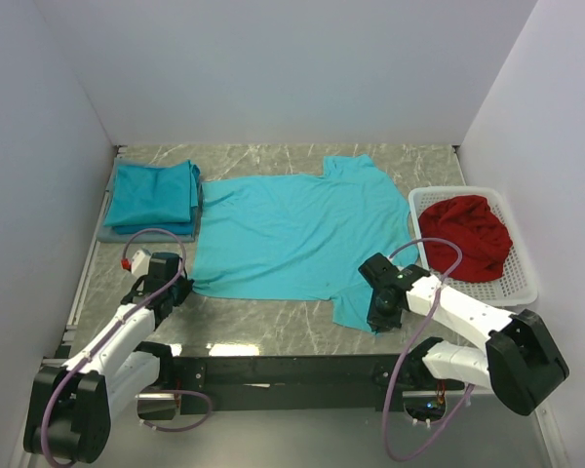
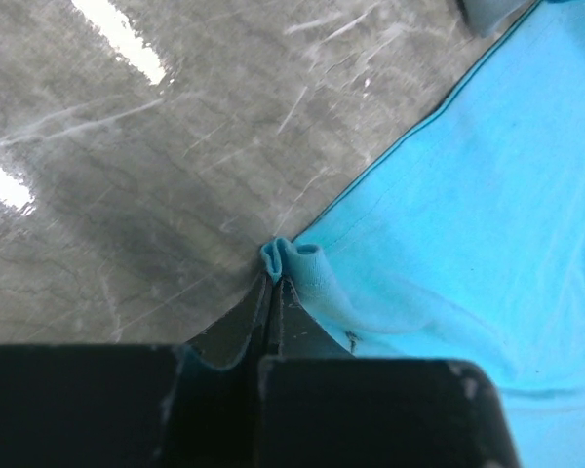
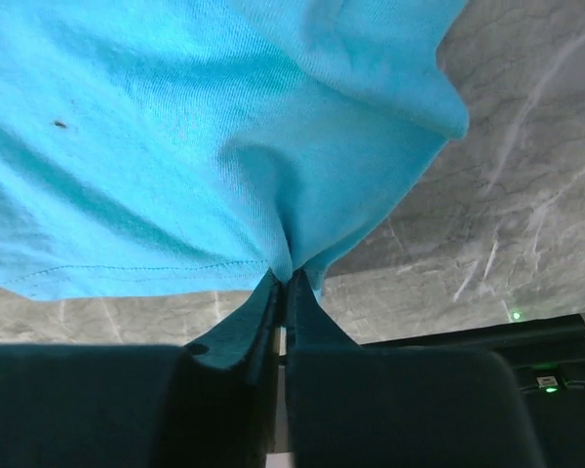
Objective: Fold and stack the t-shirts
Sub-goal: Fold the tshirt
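Turquoise t-shirt [image 1: 292, 234] hem is clamped in left pincer [image 2: 276, 278] and right pincer [image 3: 285, 278].

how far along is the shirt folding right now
Done: a folded stack of turquoise shirts sits at the far left of the table. In hand: one spread t-shirt lies flat, with the left gripper shut on its near corner and the right gripper shut on its near edge. Left: no fold shows in it yet, and it must then go on the stack.

spread t-shirt [image 1: 292, 234] centre | folded stack [image 1: 154, 195] left-rear | basket [image 1: 525, 263] right | cloth [image 1: 465, 237] in basket
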### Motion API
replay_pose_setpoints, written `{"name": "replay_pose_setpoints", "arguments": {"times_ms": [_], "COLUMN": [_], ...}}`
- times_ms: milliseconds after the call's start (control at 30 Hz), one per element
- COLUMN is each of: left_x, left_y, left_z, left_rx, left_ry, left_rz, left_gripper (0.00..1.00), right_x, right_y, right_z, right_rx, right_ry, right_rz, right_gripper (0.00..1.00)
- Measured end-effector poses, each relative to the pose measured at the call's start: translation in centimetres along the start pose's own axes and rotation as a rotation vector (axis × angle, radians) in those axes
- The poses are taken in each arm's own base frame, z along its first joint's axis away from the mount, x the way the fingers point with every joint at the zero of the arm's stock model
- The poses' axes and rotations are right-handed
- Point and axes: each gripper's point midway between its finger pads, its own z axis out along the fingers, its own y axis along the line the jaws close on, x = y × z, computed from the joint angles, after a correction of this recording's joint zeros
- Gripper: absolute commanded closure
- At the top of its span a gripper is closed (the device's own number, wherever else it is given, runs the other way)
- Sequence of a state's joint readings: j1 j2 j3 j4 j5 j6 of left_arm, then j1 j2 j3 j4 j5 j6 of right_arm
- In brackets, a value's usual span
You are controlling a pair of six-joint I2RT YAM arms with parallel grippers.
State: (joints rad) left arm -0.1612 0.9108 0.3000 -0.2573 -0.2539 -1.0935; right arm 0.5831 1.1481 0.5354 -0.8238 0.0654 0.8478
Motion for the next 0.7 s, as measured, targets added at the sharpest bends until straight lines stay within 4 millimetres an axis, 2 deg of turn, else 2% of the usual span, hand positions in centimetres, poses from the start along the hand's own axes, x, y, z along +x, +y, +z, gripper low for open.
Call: {"name": "replay_pose_setpoints", "arguments": {"times_ms": [167,333,567,700], "left_x": [0.6,1.0,3.1,4.1], "left_y": [0.5,0.2,0.6,1.0], "left_z": [-0.4,-2.5,-4.7,-5.9], "left_rx": [-0.012,0.031,0.07,0.076], "left_ry": [0.032,0.062,0.154,0.181], "left_rz": [-0.003,-0.076,-0.169,-0.199], "left_gripper": [1.0,1.0,1.0,1.0], "right_x": [-0.4,-0.1,1.6,2.6], "right_y": [-0.3,-0.5,-1.5,-1.8], "right_z": [-1.0,-3.1,-5.4,-5.9], "right_rx": [-0.021,-0.074,-0.128,-0.143], "right_ry": [-0.044,-0.07,-0.059,-0.036], "right_rz": [0.006,0.033,0.086,0.093], "right_gripper": [1.0,1.0,1.0,1.0]}}
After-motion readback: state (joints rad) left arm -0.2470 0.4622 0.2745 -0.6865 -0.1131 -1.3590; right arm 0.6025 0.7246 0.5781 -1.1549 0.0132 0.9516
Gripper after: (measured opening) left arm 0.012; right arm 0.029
